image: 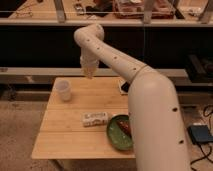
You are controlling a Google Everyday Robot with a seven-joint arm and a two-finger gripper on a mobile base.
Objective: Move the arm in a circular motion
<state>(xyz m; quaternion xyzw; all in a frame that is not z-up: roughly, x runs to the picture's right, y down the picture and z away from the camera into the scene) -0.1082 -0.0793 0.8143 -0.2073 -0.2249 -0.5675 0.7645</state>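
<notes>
On the table (65, 141) lie cup (63, 90), packet (95, 118), green plate (112, 137) and dark object (123, 87); pincer (89, 73) above its rear.

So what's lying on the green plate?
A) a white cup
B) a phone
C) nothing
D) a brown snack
D: a brown snack lies on the green plate, partly behind the arm; the cup stands apart on the table, and the gripper hangs over the table's back edge, away from the plate.
</notes>
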